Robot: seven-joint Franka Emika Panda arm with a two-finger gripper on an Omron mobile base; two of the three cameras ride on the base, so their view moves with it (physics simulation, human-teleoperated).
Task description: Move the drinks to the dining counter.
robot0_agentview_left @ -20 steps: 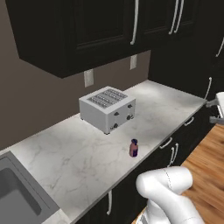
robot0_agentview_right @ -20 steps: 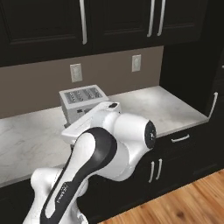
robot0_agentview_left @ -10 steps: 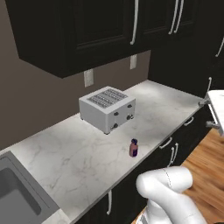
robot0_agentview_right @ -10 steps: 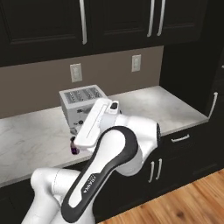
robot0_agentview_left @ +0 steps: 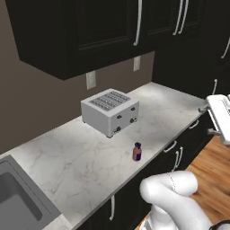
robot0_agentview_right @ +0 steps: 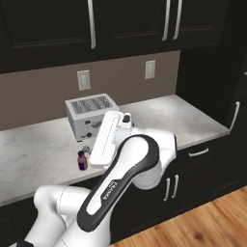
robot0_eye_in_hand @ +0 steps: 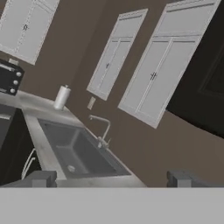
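your tiny purple-red bottle with a dark cap (robot0_agentview_left: 137, 152) stands upright near the front edge of the white grey-veined marble worktop (robot0_agentview_left: 85, 157), centre of the left base frame, apart from the boxy white toaster (robot0_agentview_left: 109, 111) above it. your gripper (robot0_eye_in_hand: 111, 178) is spread wide, holding nothing, facing a sink (robot0_eye_in_hand: 76, 151).

The arm (robot0_agentview_right: 120, 169) is swung further round than a second ago: in the right base view its gripper still overlaps the toaster (robot0_agentview_right: 91, 116). The small purple-red bottle (robot0_agentview_right: 81, 159), hidden before, is uncovered on the worktop (robot0_agentview_right: 38, 144).
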